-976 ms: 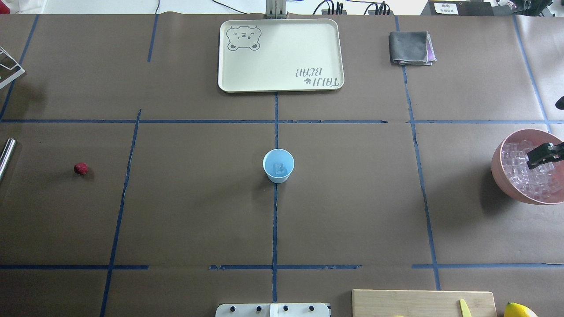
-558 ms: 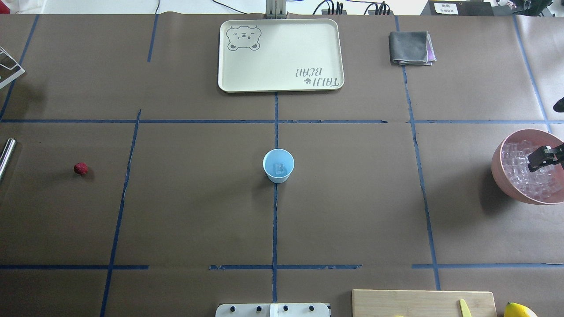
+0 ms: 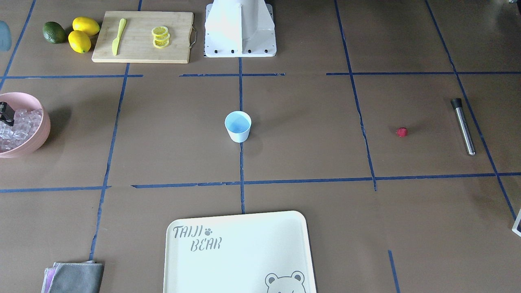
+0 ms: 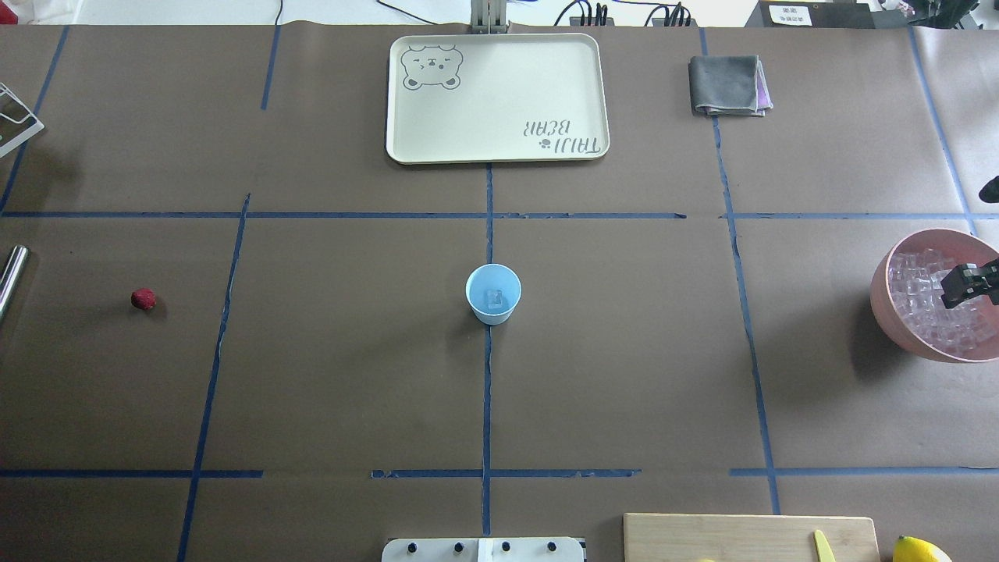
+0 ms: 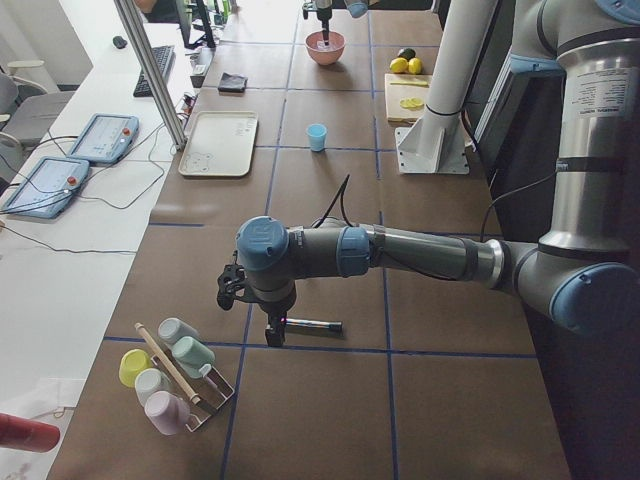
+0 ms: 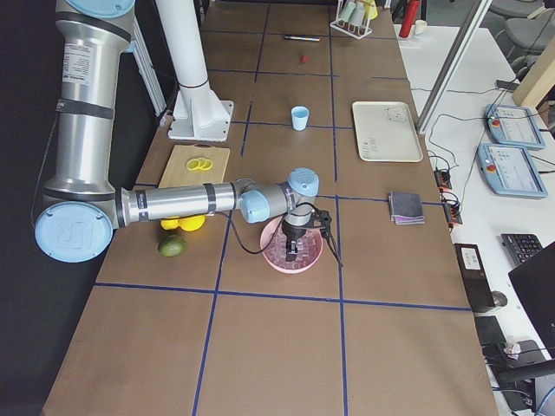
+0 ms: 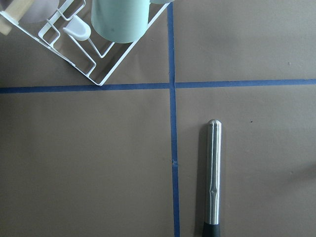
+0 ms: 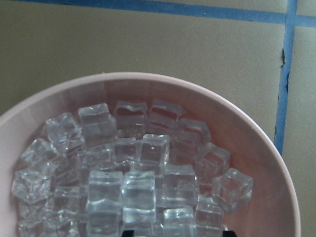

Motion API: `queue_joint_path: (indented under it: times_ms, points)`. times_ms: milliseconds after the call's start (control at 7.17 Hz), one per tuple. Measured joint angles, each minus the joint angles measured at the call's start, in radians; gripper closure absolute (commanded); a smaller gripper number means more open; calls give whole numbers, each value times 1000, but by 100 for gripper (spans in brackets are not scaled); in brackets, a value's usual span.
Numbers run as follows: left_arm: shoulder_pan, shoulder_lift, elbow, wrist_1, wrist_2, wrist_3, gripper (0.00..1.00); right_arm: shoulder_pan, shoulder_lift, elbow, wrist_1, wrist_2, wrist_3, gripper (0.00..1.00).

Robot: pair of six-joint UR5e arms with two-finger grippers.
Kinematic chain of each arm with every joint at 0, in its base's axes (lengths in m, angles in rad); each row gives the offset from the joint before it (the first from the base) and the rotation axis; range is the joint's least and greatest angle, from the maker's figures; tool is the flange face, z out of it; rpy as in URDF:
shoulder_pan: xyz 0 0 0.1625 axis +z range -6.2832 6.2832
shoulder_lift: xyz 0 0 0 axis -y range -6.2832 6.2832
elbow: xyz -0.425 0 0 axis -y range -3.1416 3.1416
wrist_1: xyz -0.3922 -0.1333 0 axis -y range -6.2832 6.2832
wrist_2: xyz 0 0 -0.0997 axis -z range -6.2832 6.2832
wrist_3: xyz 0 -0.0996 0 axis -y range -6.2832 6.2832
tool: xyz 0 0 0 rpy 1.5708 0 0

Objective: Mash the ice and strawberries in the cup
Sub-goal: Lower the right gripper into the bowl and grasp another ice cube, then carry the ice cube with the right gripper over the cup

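Pale blue cup [image 4: 492, 315], red strawberry [image 4: 143, 299], clear ice [image 8: 138, 192], pink bowl [image 4: 880, 306]

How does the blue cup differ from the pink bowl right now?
The cup is small, pale blue and tapered; the bowl is much larger, pink and rounded. The cup holds what looks like one ice cube; the bowl is heaped with cubes. The cup stands alone mid-table; the right gripper is at the bowl. Both stand upright.

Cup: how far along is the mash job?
Done: one ice cube sits in the cup. In hand: the right gripper is at the pink bowl of ice; a grasp can't be judged. Left: the strawberry and the metal rod lie on the table; no mashing yet.
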Motion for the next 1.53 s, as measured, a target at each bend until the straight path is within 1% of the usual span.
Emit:
queue_joint_path:
  times_ms: [139,279,418,837,976,1255,1394,1534]
  points:
    - [0,0,-2,0,0,-1,0,0,1,-3,0,0,-3,47]
    - [0,0,-3,0,0,-1,0,0,1,-4,0,0,-4,85]
    - [0,0,-4,0,0,0,0,0,1,-4,0,0,-5,100]
    - [0,0,-4,1,0,-1,0,4,-3,11,-1,-6,-5,100]
    - [0,-1,-4,2,0,-1,0,13,-17,43,-5,-4,-5,100]
    - [0,1,-4,2,0,-1,0,33,-82,165,-39,1,-5,100]
    - [0,2,-4,1,0,-1,0,40,-86,231,-107,1,-6,100]
    - [0,2,-4,1,0,-1,0,44,-57,280,-176,-1,-4,100]
